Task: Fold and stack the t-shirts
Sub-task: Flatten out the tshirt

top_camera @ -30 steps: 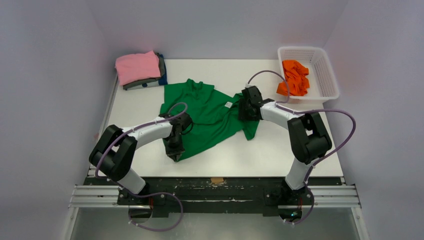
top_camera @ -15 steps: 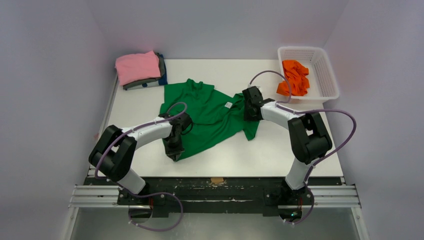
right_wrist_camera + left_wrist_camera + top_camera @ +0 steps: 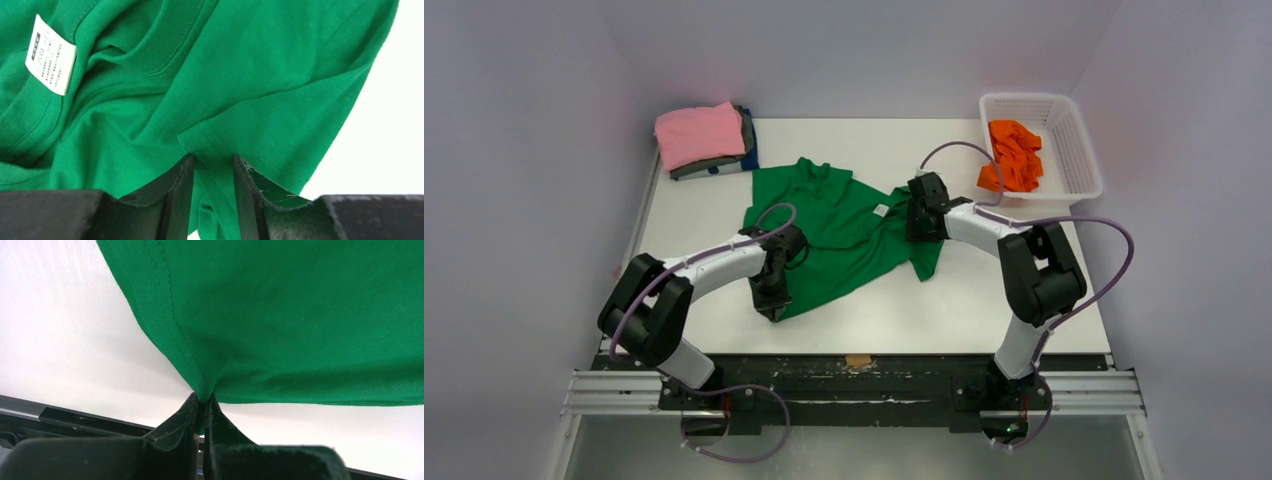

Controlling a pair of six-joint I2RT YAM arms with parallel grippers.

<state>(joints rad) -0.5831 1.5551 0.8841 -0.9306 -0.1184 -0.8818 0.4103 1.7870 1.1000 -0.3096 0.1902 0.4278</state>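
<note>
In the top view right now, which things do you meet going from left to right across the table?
Folded pink t-shirt on its stack → left tool → green t-shirt → right tool → orange t-shirts in the white basket.

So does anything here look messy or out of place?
Only the bright green cotton t-shirt: it lies crumpled and skewed mid-table, its white care label showing. The folded pink t-shirt stacked at the far-left corner looks neat.

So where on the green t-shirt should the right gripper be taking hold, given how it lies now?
Probably the hemmed edge of the green t-shirt lying between the right gripper fingers, approached from the shirt's right side, where the cloth ends at bare table. The stitched fold there gives a firm edge. The left gripper is already shut on the near hem corner, so the two grips could spread the shirt.
</note>
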